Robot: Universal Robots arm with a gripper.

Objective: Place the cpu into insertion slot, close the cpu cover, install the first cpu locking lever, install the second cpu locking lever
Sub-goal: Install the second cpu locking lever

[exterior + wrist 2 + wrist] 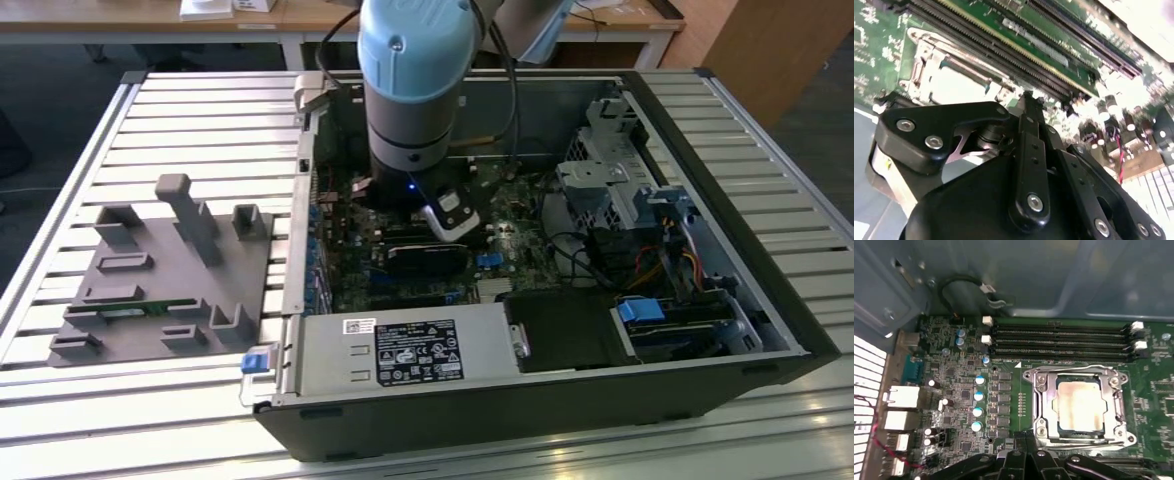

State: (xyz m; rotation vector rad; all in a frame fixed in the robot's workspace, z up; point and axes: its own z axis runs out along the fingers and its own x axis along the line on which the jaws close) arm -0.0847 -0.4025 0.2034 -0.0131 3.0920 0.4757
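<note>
Inside the open computer case (747, 330), which lies on its side on a slatted metal tabletop (200, 110), the robot arm (414, 90) reaches straight down over the green motherboard (347, 270). On the exterior view's left of the case, a grey fixture block (160, 280) with upright pegs rests on the tabletop. At the case's near edge sits the silver power supply (400, 352), and the drive bays (667, 310) fill the exterior view's right.

In the first wrist view the insertion slot (1040, 405) is plain to see, a square socket with a silver rim set in the green board. The cpu (1079, 402) lies within it, its pale metal top showing through the square window of the cpu cover (1046, 412), which lies flat over the socket. Four long black memory slots (1059, 340) run side by side just beyond the socket. A row of blue-topped capacitors (978, 404) stands between the socket and the board's edge with the ports.

The gripper (1029, 437) hangs just off the socket's edge, close above the board. In the second wrist view its black linkages (1029, 165) draw together to a narrow tip (1026, 97), so the jaws stand closed with nothing seen between them. The socket (954, 82) lies just beyond that tip.
</note>
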